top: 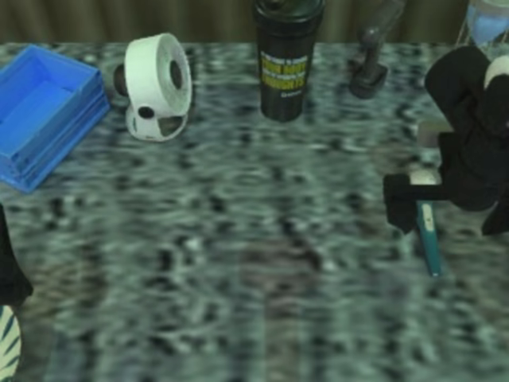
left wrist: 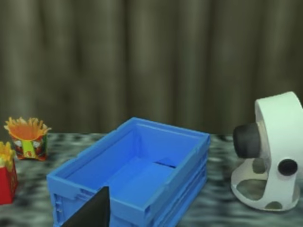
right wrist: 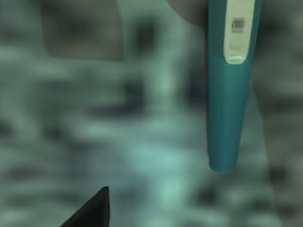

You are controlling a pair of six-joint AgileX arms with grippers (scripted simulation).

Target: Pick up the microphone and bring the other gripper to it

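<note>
The microphone (top: 427,227) lies flat on the table at the right, its white head (top: 424,177) toward the back and its dark teal handle pointing to the front edge. My right gripper (top: 445,211) hangs open just above it, one black finger to the left of the head and the other to its right. In the right wrist view the teal handle with its white switch strip (right wrist: 227,94) shows free of the one fingertip (right wrist: 97,210) in sight. My left arm (top: 8,294) is parked at the table's left edge, open, one finger (left wrist: 94,213) showing.
A blue crate (top: 44,111) sits at the back left, with a white round fan-like device (top: 155,87) beside it. A tall black tumbler with yellow text (top: 288,60) and a dark grey object (top: 370,72) stand at the back. Toy fries (left wrist: 28,137) stand beyond the crate.
</note>
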